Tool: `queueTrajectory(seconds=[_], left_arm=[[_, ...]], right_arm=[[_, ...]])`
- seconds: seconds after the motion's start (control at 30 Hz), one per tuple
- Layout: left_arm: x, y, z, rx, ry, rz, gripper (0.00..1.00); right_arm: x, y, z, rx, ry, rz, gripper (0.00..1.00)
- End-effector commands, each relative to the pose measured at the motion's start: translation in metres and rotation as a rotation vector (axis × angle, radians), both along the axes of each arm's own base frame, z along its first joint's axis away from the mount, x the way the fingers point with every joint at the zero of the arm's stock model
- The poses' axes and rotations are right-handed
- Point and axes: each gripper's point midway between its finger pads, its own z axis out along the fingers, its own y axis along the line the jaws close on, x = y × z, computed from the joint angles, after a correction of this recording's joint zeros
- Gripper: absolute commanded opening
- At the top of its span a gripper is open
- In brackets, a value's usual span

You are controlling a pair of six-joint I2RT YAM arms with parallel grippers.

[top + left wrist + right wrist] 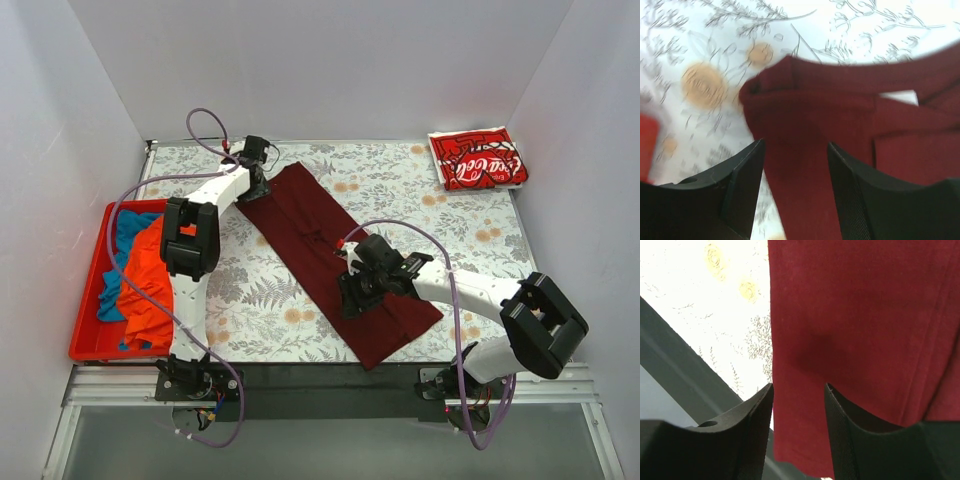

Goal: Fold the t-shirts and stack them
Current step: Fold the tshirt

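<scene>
Top view: across the surface (400, 190), maroon tee (310, 235) as a long folded strip, flat, diagonal from 11 to 5 o'clock. At its 11 o'clock end, L tool (260, 178), low over the cloth edge. Over the strip's lower half, toward 5 o'clock, R tool (350, 295), pointing down at the cloth. In the 1 o'clock corner, Coca-Cola tee (478, 158), folded to a neat rectangle, well apart from the maroon one. At 9 o'clock, red bin (85, 300) w/ orange tee (145, 280) and blue tee (125, 230) crumpled together inside

L wrist view, a bit blurred: L tool (796, 145) w/ fingers apart, nothing clamped betw. them. Under and beyond the tips, maroon tee (830, 105), folded corner at 10 o'clock, overlapping layers toward 3 o'clock. Floral surface (705, 50) from 9 to 12 o'clock

R wrist view: R tool (799, 387) also spread, no cloth pinched; tips touching the fabric or not, can't tell. Maroon tee (855, 315) filling 12 to 4 o'clock, straight side edge running 12 to 6, hem at 6 o'clock. Floral surface (725, 300) at 10 o'clock, dark front rail (680, 370) at 8 o'clock
</scene>
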Motion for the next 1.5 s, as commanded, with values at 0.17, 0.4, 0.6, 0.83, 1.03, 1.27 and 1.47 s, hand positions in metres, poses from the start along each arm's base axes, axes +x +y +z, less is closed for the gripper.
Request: queueTrajectory(seconds=[0.17,0.4,0.6,0.83,1.03,1.27,1.47], left_arm=[[-0.071,-0.068,0.048,-0.159,-0.047,-0.016,0.47],[-0.105,-0.074,-0.006,-0.186,0.071,0.011,0.38],[-0.103,-0.075,-0.031,-0.167,0.091,0.002,0.33],[-0.059,-0.076,-0.058,-0.075,0.059,-0.083,0.31],[-0.001,-0.085,-0.059,-0.056,-0.023,-0.144,0.35],[0.033,-0.096,-0.038,-0.056,-0.098,-0.212,0.49],[0.029,-0.109,0.039,-0.166,-0.189,-0.225,0.62]], right_arm=[[-0.015,-0.015,-0.002,-0.036,0.011,0.068,0.43],[-0.027,-0.022,-0.010,-0.055,0.050,0.102,0.35],[-0.043,-0.023,-0.027,-0.094,0.125,0.136,0.34],[-0.049,0.005,-0.040,-0.094,0.206,0.183,0.33],[-0.029,0.063,-0.051,-0.067,0.243,0.222,0.31],[0.003,0.103,-0.044,-0.035,0.187,0.215,0.32],[0.015,0.097,0.002,-0.004,0.048,0.210,0.42]])
